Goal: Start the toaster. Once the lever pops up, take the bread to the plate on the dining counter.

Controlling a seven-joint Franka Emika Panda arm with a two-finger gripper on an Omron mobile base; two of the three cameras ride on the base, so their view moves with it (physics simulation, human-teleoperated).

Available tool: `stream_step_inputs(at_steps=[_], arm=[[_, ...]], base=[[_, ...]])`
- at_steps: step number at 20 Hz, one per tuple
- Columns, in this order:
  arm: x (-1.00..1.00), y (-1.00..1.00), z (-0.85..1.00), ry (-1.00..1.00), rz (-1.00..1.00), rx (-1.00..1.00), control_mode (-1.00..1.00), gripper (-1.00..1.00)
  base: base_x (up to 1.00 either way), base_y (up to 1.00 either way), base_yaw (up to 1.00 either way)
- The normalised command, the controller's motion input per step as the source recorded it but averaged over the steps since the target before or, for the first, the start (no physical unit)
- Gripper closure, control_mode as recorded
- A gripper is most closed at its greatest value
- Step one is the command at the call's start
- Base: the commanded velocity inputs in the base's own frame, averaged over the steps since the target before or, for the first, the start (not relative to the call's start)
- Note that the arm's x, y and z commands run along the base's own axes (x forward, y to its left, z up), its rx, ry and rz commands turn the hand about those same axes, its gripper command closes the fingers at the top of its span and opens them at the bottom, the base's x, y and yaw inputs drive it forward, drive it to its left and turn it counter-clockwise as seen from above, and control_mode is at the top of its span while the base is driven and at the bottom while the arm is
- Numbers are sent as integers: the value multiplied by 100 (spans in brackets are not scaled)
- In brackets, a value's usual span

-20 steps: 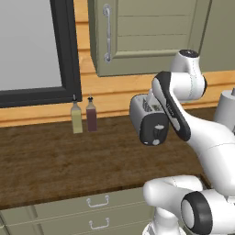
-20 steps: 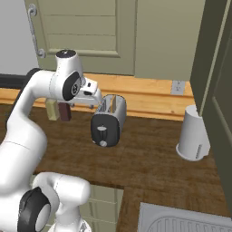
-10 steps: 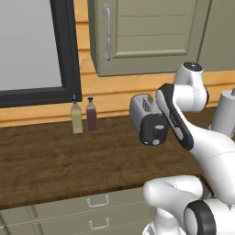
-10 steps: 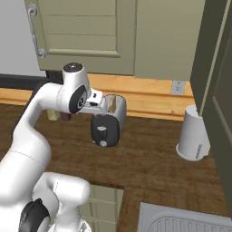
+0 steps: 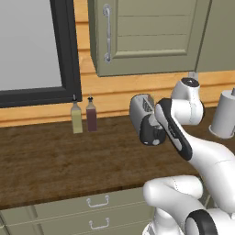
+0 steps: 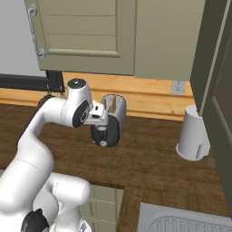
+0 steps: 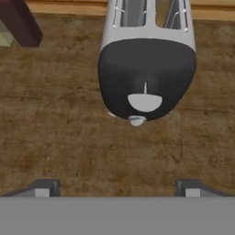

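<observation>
The silver-grey toaster (image 7: 146, 27) stands on the wooden worktop, its black end face turned toward the hand. On that face sits the pale lever (image 7: 144, 102), with the round knob (image 7: 137, 121) just below it. My gripper (image 7: 117, 189) hovers open a short way in front of the end face, its fingertips (image 7: 44, 188) spread wide with nothing between them. From the right base view, the hand (image 6: 99, 116) is close against the upper front of the toaster (image 6: 113, 108). From the left, the forearm covers part of the toaster (image 5: 141, 109). The plate and the dining counter are out of view.
Two bottles (image 5: 76, 120) (image 5: 91, 117) stand against the wall left of the toaster. A white cylinder (image 6: 194, 135) stands to its right, below a wall outlet (image 6: 178, 87). Green wall cupboards (image 5: 147, 36) hang above. A ribbed sink drainer (image 6: 181, 222) lies at the near right.
The hand has swung down and across from beside the toaster's top to the front of its black end face. The jaws have stayed wide apart.
</observation>
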Motion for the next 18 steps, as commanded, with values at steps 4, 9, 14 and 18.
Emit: stream_step_inputs(at_steps=[4,9,14,18], arm=[[12,0,-48,0,4,0,-100,-100],[28,4,-31,0,2,0,-100,-100],[41,0,-6,0,0,0,-100,-100],[37,2,0,0,0,0,-100,-100]], base=[[0,0,0],[0,0,0],[0,0,0],[0,0,0]])
